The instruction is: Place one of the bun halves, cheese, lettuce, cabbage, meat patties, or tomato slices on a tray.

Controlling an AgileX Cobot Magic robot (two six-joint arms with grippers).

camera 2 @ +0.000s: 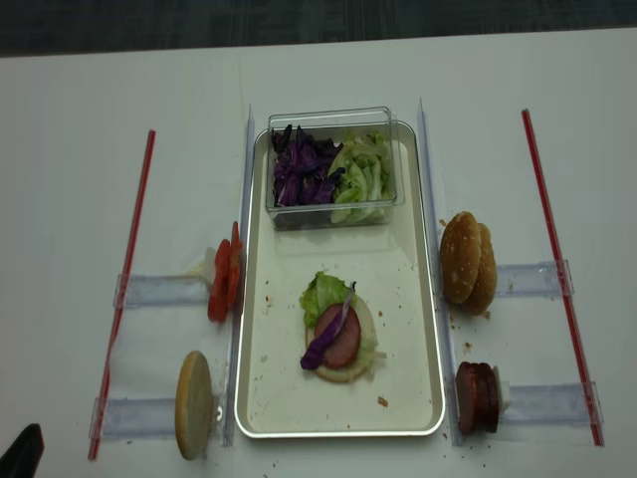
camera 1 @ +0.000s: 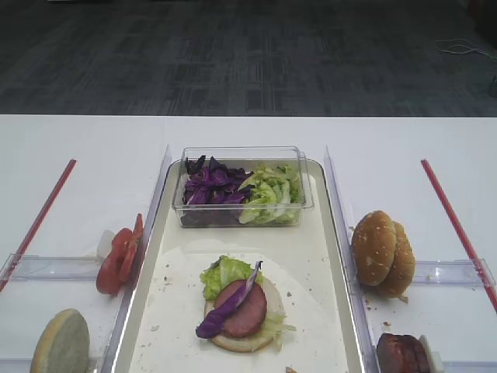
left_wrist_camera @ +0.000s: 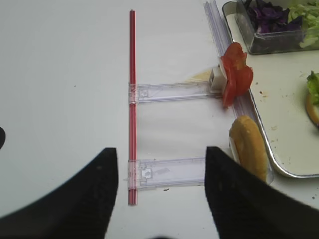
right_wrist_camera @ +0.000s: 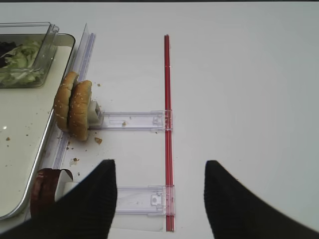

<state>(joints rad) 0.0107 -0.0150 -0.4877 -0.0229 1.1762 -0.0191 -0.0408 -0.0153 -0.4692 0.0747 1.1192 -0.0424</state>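
The cream tray (camera 2: 403, 299) lies mid-table. On it a bun half carries lettuce, a meat patty (camera 1: 242, 307) and a purple cabbage strip (camera 2: 328, 344). Left of the tray stand tomato slices (left_wrist_camera: 235, 74) and a bun half (left_wrist_camera: 247, 147) on edge. Two bun halves (right_wrist_camera: 75, 107) and meat patties (right_wrist_camera: 45, 191) stand on the right. My left gripper (left_wrist_camera: 160, 152) hovers open and empty over the table left of that bun half. My right gripper (right_wrist_camera: 159, 163) is open and empty, right of the patties. Cheese is out of view.
A clear box (camera 1: 241, 186) of cabbage and lettuce sits at the tray's far end. Red strips (camera 2: 127, 269) (camera 2: 552, 259) and clear plastic holders (left_wrist_camera: 174, 92) (right_wrist_camera: 132, 120) flank the tray. Clear rails (camera 1: 159, 186) run along its sides. Crumbs lie around.
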